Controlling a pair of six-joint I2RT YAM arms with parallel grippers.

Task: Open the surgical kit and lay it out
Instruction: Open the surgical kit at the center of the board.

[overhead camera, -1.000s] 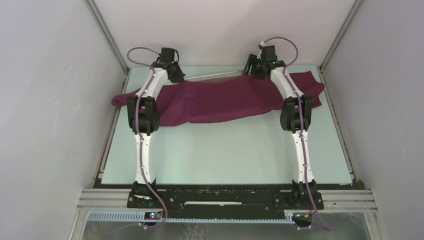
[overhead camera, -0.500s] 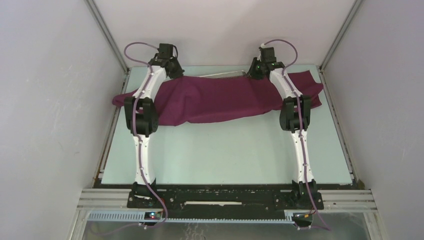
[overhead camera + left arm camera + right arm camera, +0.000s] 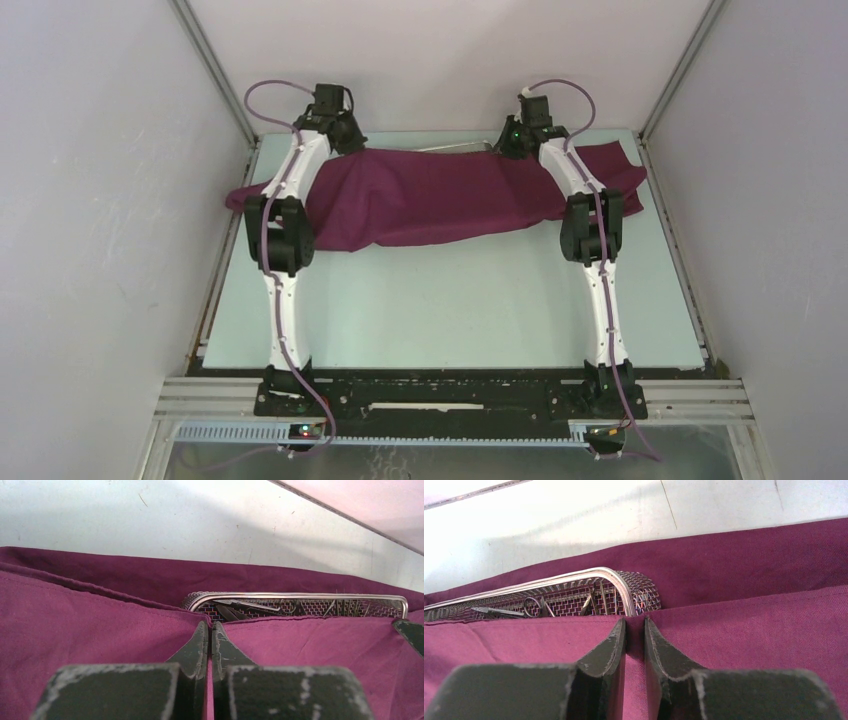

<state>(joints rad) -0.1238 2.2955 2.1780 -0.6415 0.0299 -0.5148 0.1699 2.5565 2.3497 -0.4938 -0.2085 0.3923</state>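
Since earlier, right gripper (image 3: 634, 630) has lowered and closed. It and left gripper (image 3: 210, 632) each pinch the cloth (image 3: 430, 200) edge beside the tray (image 3: 300, 606), far side of table (image 3: 450, 310). Lift evenly, tension equal.

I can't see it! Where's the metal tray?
In both wrist views, the mesh tray peeks out behind the purple cloth, at the far middle of the table.

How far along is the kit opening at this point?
Early. Done: one flap looks turned back, since the far rim of the mesh tray and some instruments show. In hand: the left gripper and right gripper each pinch the edge of the cloth wrap covering the tray between their fingers. Left: pull that flap off, spread the wrap, lay out the instruments.
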